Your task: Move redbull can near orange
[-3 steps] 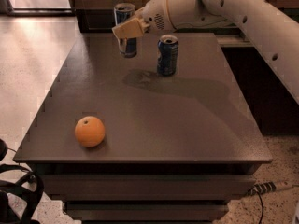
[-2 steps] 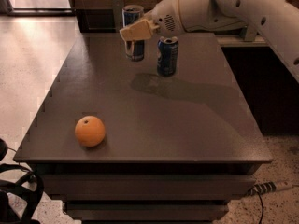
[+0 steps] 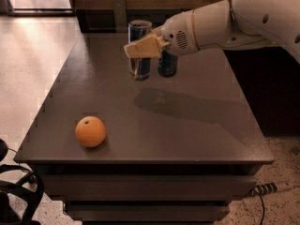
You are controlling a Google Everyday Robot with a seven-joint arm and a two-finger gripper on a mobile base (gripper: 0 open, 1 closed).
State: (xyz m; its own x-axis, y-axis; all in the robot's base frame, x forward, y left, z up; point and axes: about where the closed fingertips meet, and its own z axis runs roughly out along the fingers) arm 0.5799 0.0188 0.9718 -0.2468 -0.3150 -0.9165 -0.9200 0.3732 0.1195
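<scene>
Redbull can (image 3: 139,69) in gripper (image 3: 140,50) fingers' pinch @ table's (image 3: 187,130) far end, orange (image 3: 90,131) well apart.

Dark soda can (image 3: 167,65) upright at the far side of a gray table (image 3: 187,139), partly hidden behind the gripper (image 3: 139,49) raised there; striped cable (image 3: 267,189) lying on speckled floor (image 3: 281,210), lower right.
</scene>
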